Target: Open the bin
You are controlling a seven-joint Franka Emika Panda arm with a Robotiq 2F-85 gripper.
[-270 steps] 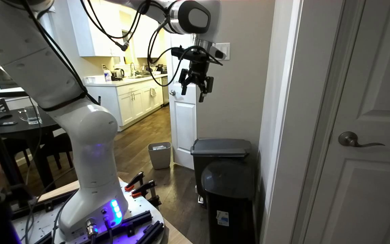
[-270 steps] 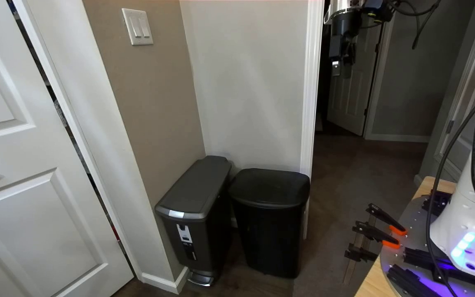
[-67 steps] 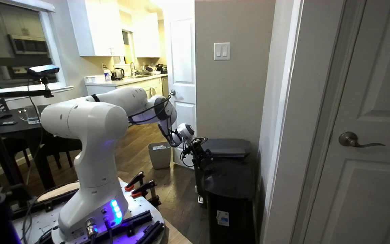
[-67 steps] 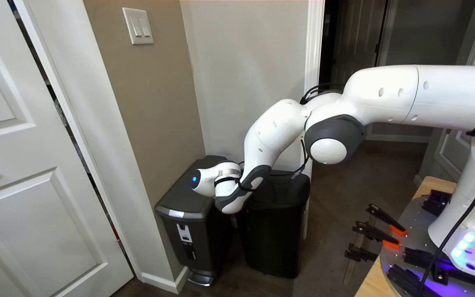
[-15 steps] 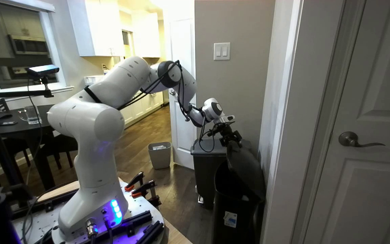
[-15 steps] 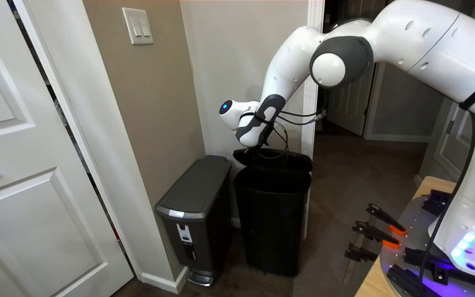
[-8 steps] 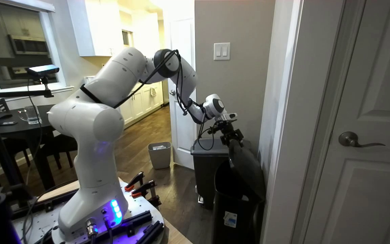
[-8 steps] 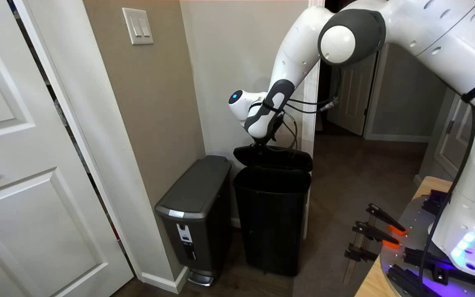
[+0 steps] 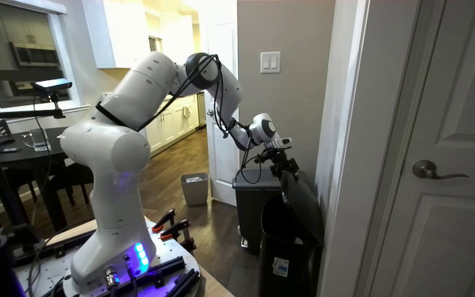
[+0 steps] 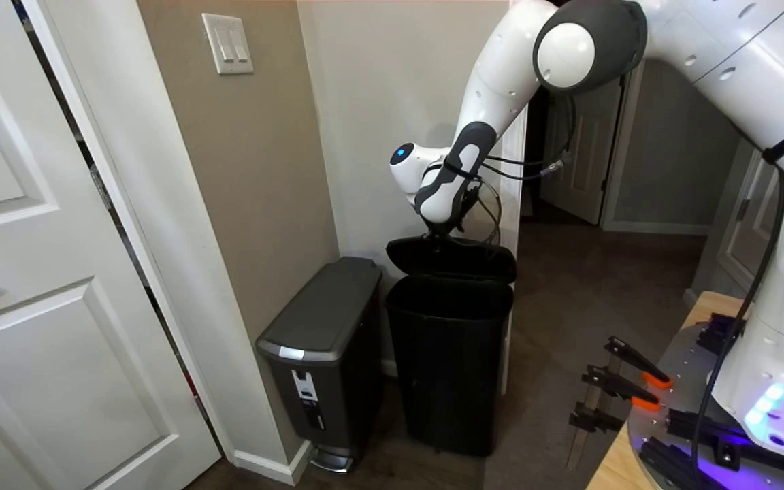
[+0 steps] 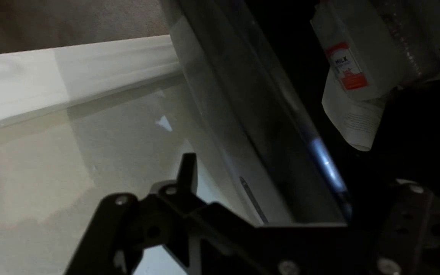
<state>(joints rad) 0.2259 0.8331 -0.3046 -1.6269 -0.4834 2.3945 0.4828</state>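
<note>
Now: blk bin [image 10: 446, 388] | lid [image 9: 303, 202] tilted up, was down prev | fingers [image 11: 188, 173] apart, lid edge btwn

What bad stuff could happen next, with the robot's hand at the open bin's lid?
The black lid slants up with its edge at the hand, so it might flop shut if the hand slips away.
If the hand pushes too hard, the black bin might slide or tip, and the container marked MILK inside it could fall out.
</note>
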